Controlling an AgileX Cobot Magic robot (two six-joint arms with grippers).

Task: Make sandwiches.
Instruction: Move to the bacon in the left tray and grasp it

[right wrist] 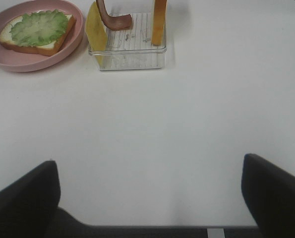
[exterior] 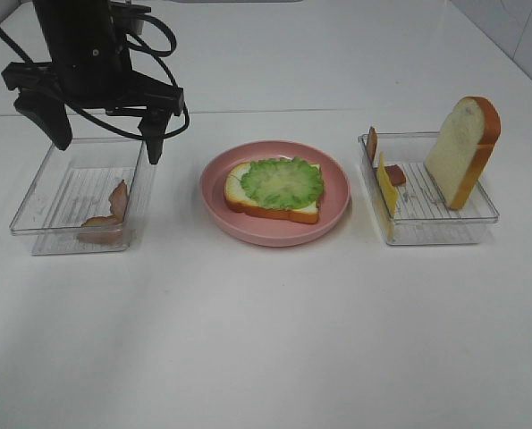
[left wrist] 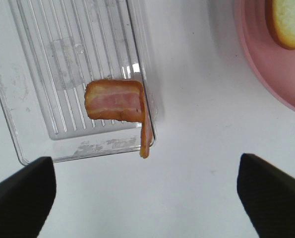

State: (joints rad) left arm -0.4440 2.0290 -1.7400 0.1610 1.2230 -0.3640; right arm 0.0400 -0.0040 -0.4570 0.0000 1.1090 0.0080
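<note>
A bread slice (exterior: 274,207) topped with a green lettuce leaf (exterior: 282,182) lies on the pink plate (exterior: 333,213) in the middle. Reddish-brown bacon strips (exterior: 115,201) lean in the near right corner of the left clear tray (exterior: 46,192); the left wrist view shows the bacon (left wrist: 115,101) draped over the tray wall. My left gripper (exterior: 105,134) hangs open above that tray, holding nothing. The right tray (exterior: 444,223) holds an upright bread slice (exterior: 462,152), a yellow cheese square (exterior: 386,185) and bacon pieces (exterior: 395,174). My right gripper (right wrist: 149,198) is open over bare table, well short of the right tray (right wrist: 132,59).
The white table (exterior: 266,340) runs wide in front of the trays and the plate. The left arm's black body and cables (exterior: 87,45) rise behind the left tray. The plate's edge (left wrist: 276,64) lies close beside the right tray.
</note>
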